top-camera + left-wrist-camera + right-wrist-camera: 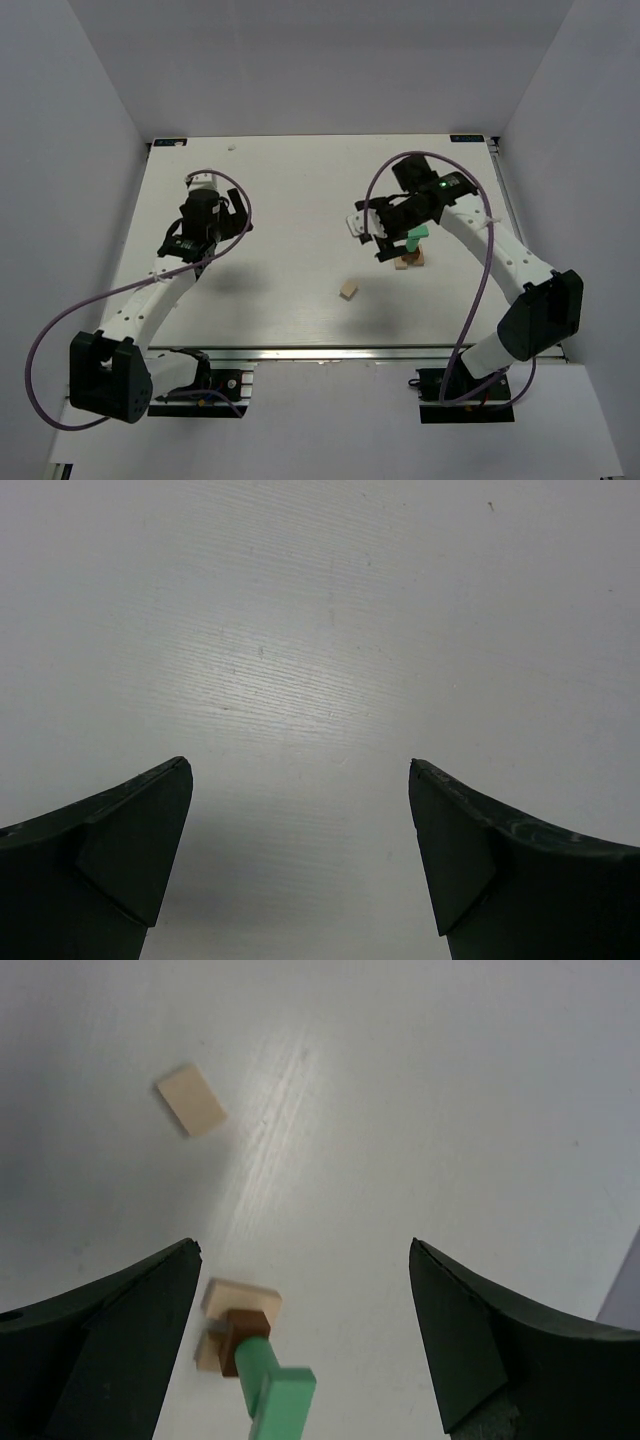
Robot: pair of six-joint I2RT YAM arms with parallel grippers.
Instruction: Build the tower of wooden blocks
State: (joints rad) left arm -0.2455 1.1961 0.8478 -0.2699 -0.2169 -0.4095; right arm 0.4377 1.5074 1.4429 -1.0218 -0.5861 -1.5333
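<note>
One loose tan block [348, 290] lies off the wood block tower [411, 260]. That gap is what the next move turns on.

Tower posn: right half of the table [290, 190], approx. mid-depth, well apart from the right edge. Tan blocks at the base, a dark brown block [240, 1338] above, green block [278, 1392] on top. The green block looks tilted, not flat; its seating cannot be confirmed from either view.

R arm: right gripper [301, 1247] hangs over the tower, jaws wide, nothing held. In the wrist view the tower sits low and much closer to one jaw than the other. Contact w/ that jaw cannot be ruled out.

L arm: left gripper [300, 768] also wide and empty, over the left half of the table, well apart from both the tower and the loose block.

Loose block: near table centre, toward the near edge, left of the tower. The R arm is the closer one. The block's long axis runs oblique to the line between the R jaws, so wrist rotation is prob. reqd before a grasp.

Risk, as a judgement: a sideways withdrawal could clip the green block. A straight lift first looks safer.
</note>
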